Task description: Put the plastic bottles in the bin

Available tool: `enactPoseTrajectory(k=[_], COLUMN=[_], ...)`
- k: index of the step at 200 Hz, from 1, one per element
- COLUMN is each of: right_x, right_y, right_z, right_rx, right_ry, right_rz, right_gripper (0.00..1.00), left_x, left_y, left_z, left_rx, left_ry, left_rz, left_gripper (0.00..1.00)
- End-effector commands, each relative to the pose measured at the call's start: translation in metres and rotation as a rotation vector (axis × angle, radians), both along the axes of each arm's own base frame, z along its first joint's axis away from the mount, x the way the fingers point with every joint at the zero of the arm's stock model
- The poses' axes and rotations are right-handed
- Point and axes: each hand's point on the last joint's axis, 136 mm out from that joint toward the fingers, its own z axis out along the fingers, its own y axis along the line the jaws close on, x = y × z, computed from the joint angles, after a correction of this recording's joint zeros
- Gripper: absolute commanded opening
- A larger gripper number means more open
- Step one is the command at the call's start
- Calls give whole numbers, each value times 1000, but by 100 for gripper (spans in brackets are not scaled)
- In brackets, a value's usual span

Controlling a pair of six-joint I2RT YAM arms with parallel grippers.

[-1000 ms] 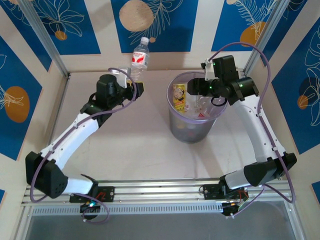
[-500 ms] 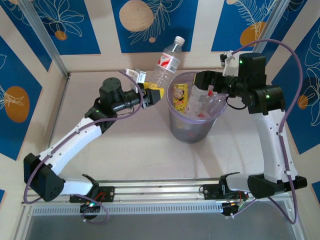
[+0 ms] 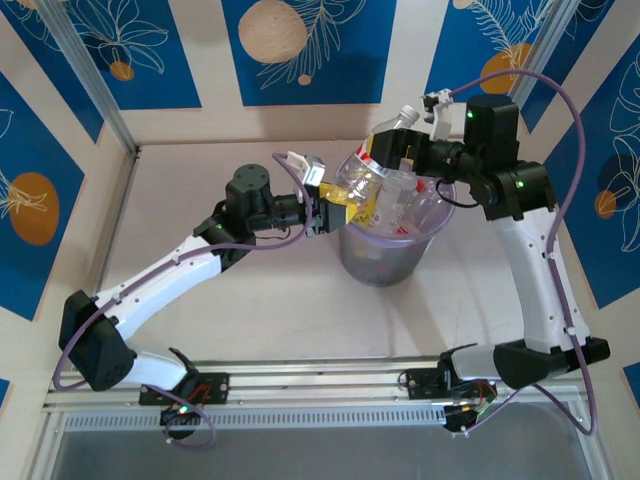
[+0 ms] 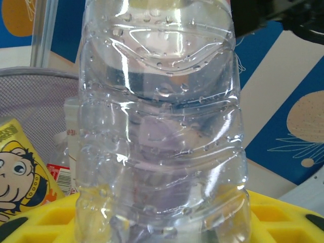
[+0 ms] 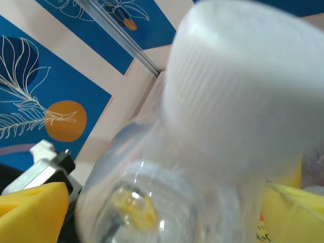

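Top external: left pincer (image 3: 325,193) pinching clear bottle (image 3: 368,180) over bin (image 3: 385,262); right pincer (image 3: 398,152) spread; tip bottle inside rim before letting go.

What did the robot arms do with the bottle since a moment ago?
The left tool kept hold of the clear bottle, swung it right and tipped it over the bin. The right tool rose and spread its fingers around the bottle's top. The bin stayed put.

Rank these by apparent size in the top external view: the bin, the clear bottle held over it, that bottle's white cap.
1. round translucent lavender-grey plastic bin
2. clear plastic bottle, nearer the camera yet plainly smaller
3. white cap
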Motion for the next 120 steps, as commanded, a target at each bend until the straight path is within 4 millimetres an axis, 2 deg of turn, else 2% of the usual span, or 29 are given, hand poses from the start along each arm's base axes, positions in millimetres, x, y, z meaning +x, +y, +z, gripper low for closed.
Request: enactPoseTrajectory(k=[1, 18, 32, 41, 59, 78, 97, 120], right_x=[0, 1, 1, 1, 0, 2, 4, 7], right_y=[8, 5, 1, -2, -8, -19, -43, -75], right_z=[15, 17, 19, 22, 31, 45, 62, 75], right_rx=[38, 27, 7, 1, -4, -21, -66, -107], right_ry=[-32, -47, -59, -72, -106, -161, -230, -282], right_rz=[33, 19, 0, -7, -21, -60, -151, -270], right_gripper=[87, 76, 66, 61, 59, 59, 58, 58], left_x=[-11, -11, -11, -12, -13, -14, -8, 18], left_y=[-4, -4, -4, -3, -1, 4, 13, 24], left_z=[20, 19, 20, 22, 26, 30, 28, 3], left_rx=[-30, -26, -26, -27, -36, -38, -11, 88], left_ry=[-71, -75, -83, -91, -114, -129, -123, -50], left_rz=[-51, -50, -51, -49, -44, -31, 29, 174], left_gripper=[50, 53, 60, 70, 99, 100, 100, 100])
